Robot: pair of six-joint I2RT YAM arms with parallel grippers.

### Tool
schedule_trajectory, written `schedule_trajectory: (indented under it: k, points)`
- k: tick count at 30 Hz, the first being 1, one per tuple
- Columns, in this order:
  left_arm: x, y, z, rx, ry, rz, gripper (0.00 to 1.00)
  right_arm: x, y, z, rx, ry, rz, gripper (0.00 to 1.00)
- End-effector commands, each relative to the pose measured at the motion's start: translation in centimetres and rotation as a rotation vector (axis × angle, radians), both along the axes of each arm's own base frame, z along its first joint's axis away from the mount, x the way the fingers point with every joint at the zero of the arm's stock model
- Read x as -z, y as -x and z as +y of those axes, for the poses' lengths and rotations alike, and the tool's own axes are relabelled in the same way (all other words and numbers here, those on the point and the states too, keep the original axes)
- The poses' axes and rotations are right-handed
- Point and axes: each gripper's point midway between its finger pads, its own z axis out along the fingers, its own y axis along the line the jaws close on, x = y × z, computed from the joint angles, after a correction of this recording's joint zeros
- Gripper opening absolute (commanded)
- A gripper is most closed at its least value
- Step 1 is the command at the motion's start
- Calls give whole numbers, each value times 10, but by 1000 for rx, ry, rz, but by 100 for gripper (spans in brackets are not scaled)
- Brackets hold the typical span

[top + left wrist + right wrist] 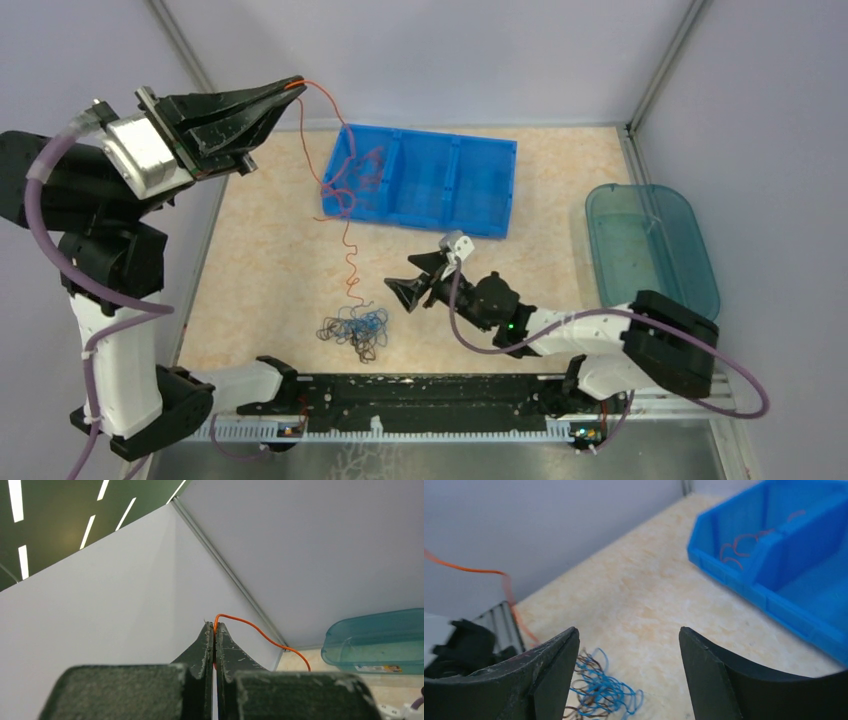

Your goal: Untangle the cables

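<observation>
Extracting orange wire (347, 240): left end effector (293, 87) pinches it high; right end effector (416, 279) agape near clump (356, 331). Next: likely pin clump.

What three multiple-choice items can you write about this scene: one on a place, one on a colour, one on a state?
1. Compared with the blue bin, where is the clump of blue and dark cables?
A) inside it
B) on the table, nearer the arms' bases
C) behind it, at the far wall

2. What colour is the cable that the left gripper holds?
A) blue
B) black
C) orange

3. How do the jaws of the right gripper stand?
A) open, holding nothing
B) shut on a cable
C) shut, empty

Answers:
1 B: the top view shows it on the tabletop, on the near side of the bin.
2 C: in the left wrist view an orange strand leaves the shut jaws.
3 A: the right wrist view shows a wide gap with nothing in it.
</observation>
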Motion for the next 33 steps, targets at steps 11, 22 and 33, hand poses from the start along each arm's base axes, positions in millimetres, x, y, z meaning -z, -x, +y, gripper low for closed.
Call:
schedule_trajectory:
  k: [11,22,33]
  points:
    - [-6,-17,-4,-39,11,-47,0,-125,55,77,-436,-209,-218,78]
    - [-38,-15,7,-98,90,-176,0,2,5,101,-230,-18,-4,58]
    - [-95,-17,45,-354,254,-474,0,96,-5,64,-78,96,106,58]
